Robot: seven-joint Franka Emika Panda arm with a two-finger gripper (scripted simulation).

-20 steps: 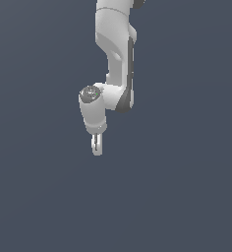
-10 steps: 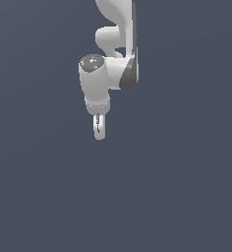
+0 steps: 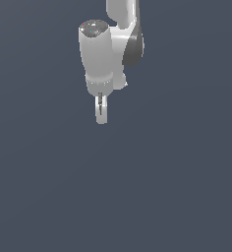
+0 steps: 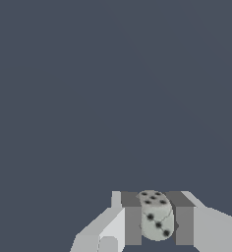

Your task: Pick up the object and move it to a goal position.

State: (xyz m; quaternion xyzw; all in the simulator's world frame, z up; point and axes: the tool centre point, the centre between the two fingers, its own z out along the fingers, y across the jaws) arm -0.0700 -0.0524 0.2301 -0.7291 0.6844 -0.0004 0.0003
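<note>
The object is a small pale greyish die with black pips [image 4: 156,212]. In the wrist view it sits clamped between the two dark pads of my gripper [image 4: 158,222]. In the exterior view my gripper [image 3: 101,116] hangs straight down from the white arm [image 3: 99,54], high over the grey floor, with its fingers close together. The die is too small to make out between the fingers in that view. No goal marker shows in either view.
A flat, uniform dark grey floor [image 3: 152,197] fills both views. Nothing else stands on it.
The arm has risen and swung toward the camera, so the gripper now sits higher and slightly further to the exterior view's right. The fingers have stayed closed.
</note>
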